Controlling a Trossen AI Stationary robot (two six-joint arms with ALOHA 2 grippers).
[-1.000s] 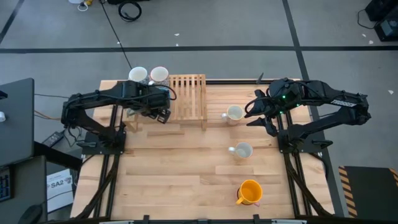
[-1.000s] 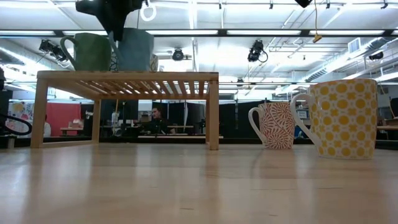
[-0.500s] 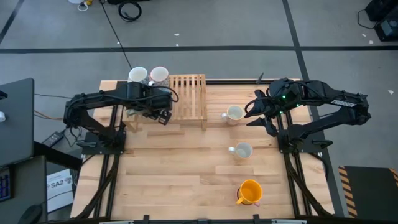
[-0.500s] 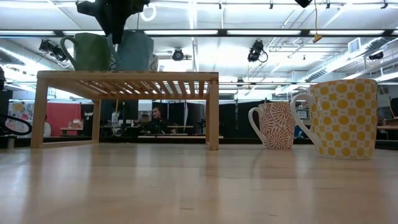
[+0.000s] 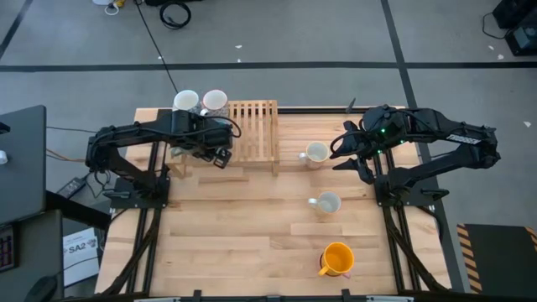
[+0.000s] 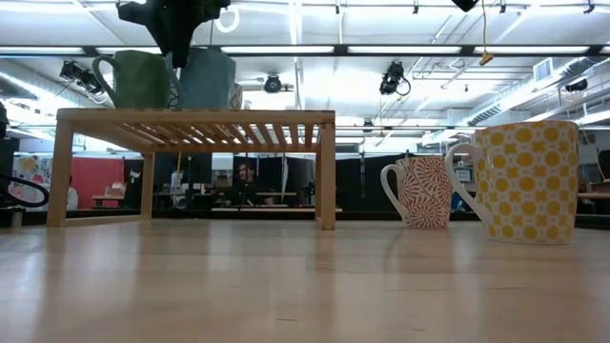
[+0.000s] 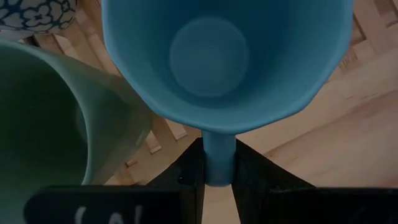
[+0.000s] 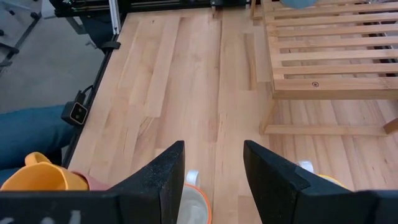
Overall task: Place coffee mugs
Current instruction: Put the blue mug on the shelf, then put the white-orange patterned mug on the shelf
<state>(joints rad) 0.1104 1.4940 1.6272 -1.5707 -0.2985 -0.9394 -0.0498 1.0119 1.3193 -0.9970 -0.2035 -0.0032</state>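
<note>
Spanning most of the high view, the wooden table [image 5: 252, 243] carries everything. At its far edge, left of centre, stands the slatted wooden rack [image 5: 252, 132], its left end hidden under the left arm [image 5: 143, 138].

The left gripper [image 7: 218, 180] hangs over that left end of the rack with its fingers clamped together on the handle of the blue mug [image 7: 224, 59], which stands upright on the slats. Touching or just beside it, on the side nearer the table's left edge, stands the green mug [image 6: 141, 79], also upright on the rack. A blue-flowered white mug [image 7: 34, 14] stands just beyond the two; from above, it and another white mug [image 5: 186, 101] show at the far edge by the rack's left end.

The right arm [image 5: 436, 138] reaches in from the table's right edge near the far right corner. The right gripper [image 8: 212, 171] hovers with its fingers apart over the table, holding nothing, just right of a cream mug [image 5: 316, 153] that stands on the table just right of the rack.

Nearer the table's middle, toward the right edge, stands another white mug [image 5: 327, 202]. By the near edge, right of centre, stands the orange mug [image 5: 337, 258]. In the low view a red-patterned mug [image 6: 422, 191] and a yellow-patterned mug [image 6: 527, 181] stand upright on the table to the right of the rack; which of the mugs seen from above each one is, I cannot tell.
</note>
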